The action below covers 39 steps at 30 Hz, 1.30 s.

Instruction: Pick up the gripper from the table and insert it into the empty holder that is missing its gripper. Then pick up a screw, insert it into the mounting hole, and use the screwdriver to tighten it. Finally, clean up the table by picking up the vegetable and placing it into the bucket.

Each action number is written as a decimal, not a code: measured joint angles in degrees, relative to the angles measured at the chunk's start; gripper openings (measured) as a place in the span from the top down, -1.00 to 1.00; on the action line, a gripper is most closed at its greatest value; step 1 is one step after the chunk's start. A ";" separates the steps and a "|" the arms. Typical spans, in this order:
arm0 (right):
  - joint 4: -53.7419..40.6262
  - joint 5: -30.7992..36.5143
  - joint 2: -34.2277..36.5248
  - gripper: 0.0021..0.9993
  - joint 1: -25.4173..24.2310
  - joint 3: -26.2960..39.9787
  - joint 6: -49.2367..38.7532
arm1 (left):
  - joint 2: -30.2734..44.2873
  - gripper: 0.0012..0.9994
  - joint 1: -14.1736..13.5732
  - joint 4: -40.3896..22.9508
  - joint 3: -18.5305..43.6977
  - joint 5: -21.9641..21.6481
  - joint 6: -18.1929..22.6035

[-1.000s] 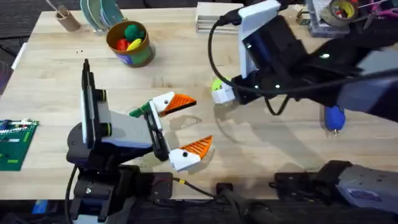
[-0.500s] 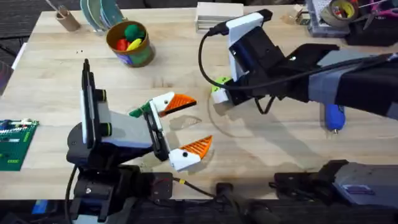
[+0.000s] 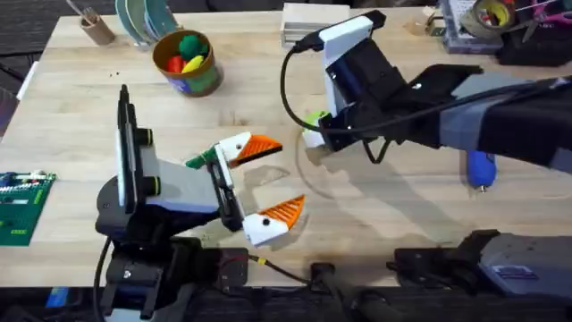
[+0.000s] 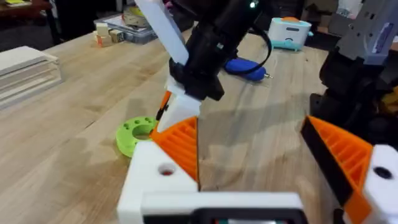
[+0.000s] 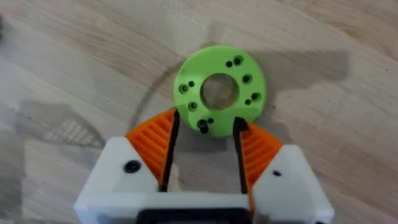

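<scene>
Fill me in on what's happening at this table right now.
The right gripper hangs low over a lime-green disc with holes, its orange fingers open at the disc's near edge. The left gripper sits open near the table's front, holding nothing. The blue screwdriver lies untouched at the right, and the bucket at the back holds colourful toys.

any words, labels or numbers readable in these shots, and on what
None can be read.
Printed outside of the small round can with yellow-orange lining: too blurred to read.
Green circuit board at the table's left edge: white markings too small to read.
Lime-green round disc with holes: no marking.
</scene>
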 joint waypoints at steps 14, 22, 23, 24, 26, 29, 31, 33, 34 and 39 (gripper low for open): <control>-0.15 1.01 1.91 0.22 0.00 0.00 -0.48 | 0.00 -0.99 0.00 0.00 0.00 0.00 0.00; -0.55 1.12 1.92 0.37 0.17 0.00 -3.12 | 0.00 -0.99 0.00 0.00 0.01 0.00 0.00; -0.65 1.14 1.91 0.38 0.34 0.00 -3.93 | 0.00 -0.99 0.00 0.00 0.00 0.00 -0.02; -0.75 1.15 1.91 0.38 0.53 0.00 -4.66 | 0.00 -0.99 0.00 0.00 0.00 0.00 0.00; -0.87 1.21 1.93 0.41 0.80 0.00 -6.00 | 0.00 -0.99 0.00 0.00 0.00 0.00 0.00; -0.91 1.21 1.92 0.42 0.87 0.00 -7.31 | 0.00 -0.99 0.00 0.00 0.00 0.00 -0.02; -0.92 1.21 1.91 0.43 0.92 0.00 -7.91 | 0.00 -0.99 0.00 0.00 0.00 0.00 -0.01; -0.92 1.23 1.91 0.44 1.04 0.00 -8.58 | 0.00 -0.99 0.00 0.00 0.02 0.00 0.00; -0.94 1.28 1.93 0.47 1.16 0.00 -9.01 | 0.00 -0.99 0.00 0.00 0.00 0.00 0.00; -0.92 1.35 1.93 0.66 1.83 0.00 -10.70 | 0.00 -0.99 0.00 0.00 0.00 0.00 0.00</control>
